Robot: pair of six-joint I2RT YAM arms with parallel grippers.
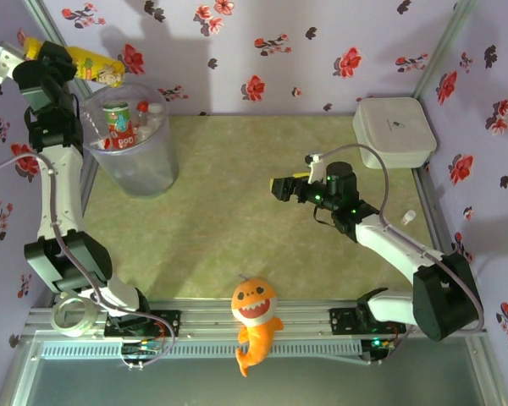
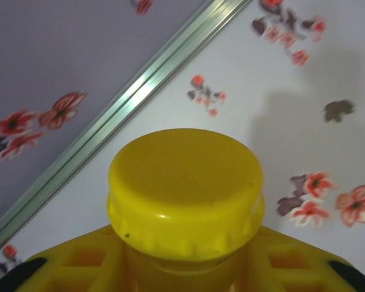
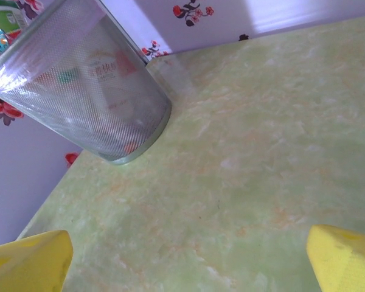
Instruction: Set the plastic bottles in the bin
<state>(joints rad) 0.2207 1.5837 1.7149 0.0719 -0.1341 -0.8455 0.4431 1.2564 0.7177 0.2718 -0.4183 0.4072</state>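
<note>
Pinching yellow bottle (image 1: 97,66) below cap (image 2: 185,182) in left gripper (image 1: 63,57) near bin (image 1: 162,165) | guessing light, hard, slippery | holding right gripper (image 1: 277,188) spread wide, empty

a: where does the bin (image 1: 148,173) stand?
b: upright, mouth open. it's a tall round bucket, greyish and see-through, and up close its wall (image 3: 79,91) shows a fine mesh pattern.
a: any bottles in it?
b: at least 3, toward the bin's middle and right side: a red-labelled bottle (image 1: 118,125), with a red cap (image 1: 142,107) and a white cap (image 1: 156,109) just beside it. seen through the bin's wall, the red and white labels are blurred.
a: and the yellow one?
b: the yellow bottle (image 1: 89,63) is up in the air, lying nearly level, just above and behind the bin's left rim. its round ribbed yellow cap (image 2: 185,182) is on.
</note>
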